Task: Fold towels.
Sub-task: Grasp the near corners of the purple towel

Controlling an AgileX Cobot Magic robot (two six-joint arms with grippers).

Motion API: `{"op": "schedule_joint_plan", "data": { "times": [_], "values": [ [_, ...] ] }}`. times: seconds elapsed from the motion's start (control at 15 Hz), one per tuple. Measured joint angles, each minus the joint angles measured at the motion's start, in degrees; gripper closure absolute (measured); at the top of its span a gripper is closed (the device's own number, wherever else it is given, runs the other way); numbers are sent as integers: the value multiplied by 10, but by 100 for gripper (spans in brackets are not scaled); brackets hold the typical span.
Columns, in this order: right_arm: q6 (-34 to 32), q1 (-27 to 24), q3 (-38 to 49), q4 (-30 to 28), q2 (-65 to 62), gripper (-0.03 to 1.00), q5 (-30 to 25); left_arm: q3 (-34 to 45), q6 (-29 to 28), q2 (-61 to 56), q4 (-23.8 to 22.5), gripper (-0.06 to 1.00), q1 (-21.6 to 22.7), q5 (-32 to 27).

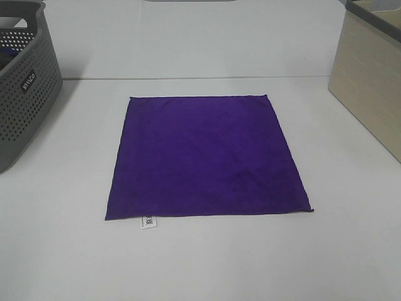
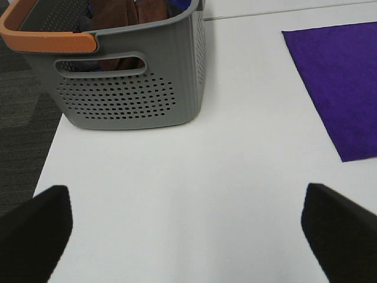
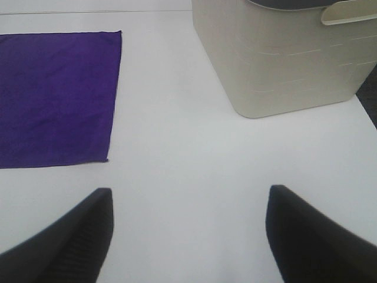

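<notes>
White counter (image 1: 207, 263), plain pale wall behind. From the high camera the towel (image 1: 203, 157) lies spread flat and square in the middle of the counter, with its small white tag (image 1: 148, 221) poking out toward the near edge. Laid out like that, every corner is free to be taken for a first fold, which is not yet begun. A grey perforated basket (image 1: 25, 94) sits at the left edge, a beige bin (image 1: 369, 94) at the right edge, both well clear of the cloth. Neither arm shows from up here.

Over to the left wrist: the left hand (image 2: 188, 236) is spread wide with nothing between its fingers, hovering over bare counter between the basket and the towel's left side. Brownish cloth (image 2: 135, 15) is piled in that basket, probably more laundry waiting.

Right wrist now, and it's a mirror picture: the right hand (image 3: 188, 236) gapes wide and empty over bare counter between bin and towel, with the towel's near-right corner just ahead, handy for a pinch.
</notes>
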State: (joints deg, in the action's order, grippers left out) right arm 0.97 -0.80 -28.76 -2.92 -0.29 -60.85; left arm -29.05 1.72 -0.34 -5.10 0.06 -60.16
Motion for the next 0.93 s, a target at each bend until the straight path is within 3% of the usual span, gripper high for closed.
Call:
{"op": "schedule_joint_plan", "data": {
  "times": [0.53, 0.73, 0.93],
  "values": [
    [0, 0, 0, 0, 0, 26, 0, 0, 0, 0, 0, -4, 0, 0],
    [0, 0, 0, 0, 0, 16, 0, 0, 0, 0, 0, -4, 0, 0],
    [0, 0, 0, 0, 0, 14, 0, 0, 0, 0, 0, -4, 0, 0]
  ]
}}
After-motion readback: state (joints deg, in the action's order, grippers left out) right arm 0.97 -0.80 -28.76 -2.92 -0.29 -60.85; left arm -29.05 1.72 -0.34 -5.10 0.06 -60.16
